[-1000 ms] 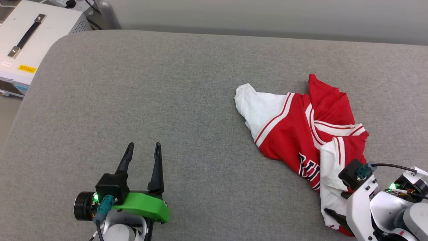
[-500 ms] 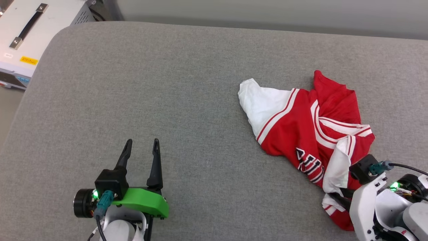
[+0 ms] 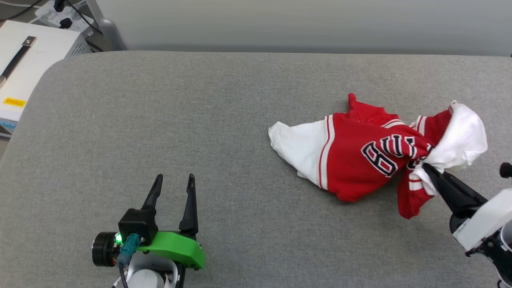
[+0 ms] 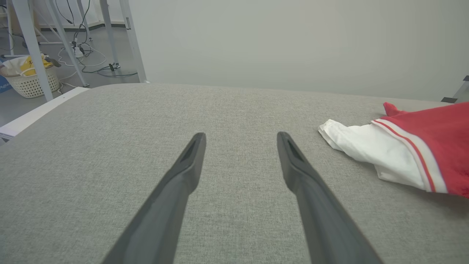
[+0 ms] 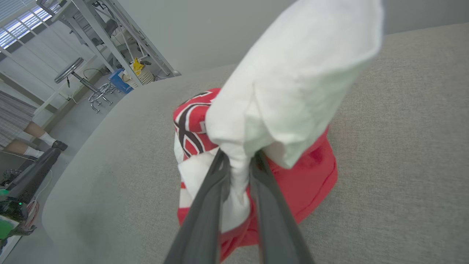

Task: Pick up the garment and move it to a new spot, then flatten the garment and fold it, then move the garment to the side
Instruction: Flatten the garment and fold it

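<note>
Our right end effector (image 3: 426,166) is closed on the garment (image 3: 360,160), its two dark fingers pinching a bunch of white sleeve cloth between them near the right side of the grey table (image 3: 200,120). The pinched part looks lifted off the table: a white sleeve puffs out beyond the fingertips, and a red fold with striped trim hangs beneath them. The rest of the garment trails toward our left and lies crumpled on the table, with black, white-outlined letters across the red chest and the other white sleeve lying flat at its left end. Our left end effector (image 3: 175,178) hovers over bare table at the lower left, well apart from the garment, its jaws wide open and holding nothing. A white case (image 3: 24,68) with a dark handle stands beyond the table's far left corner.
</note>
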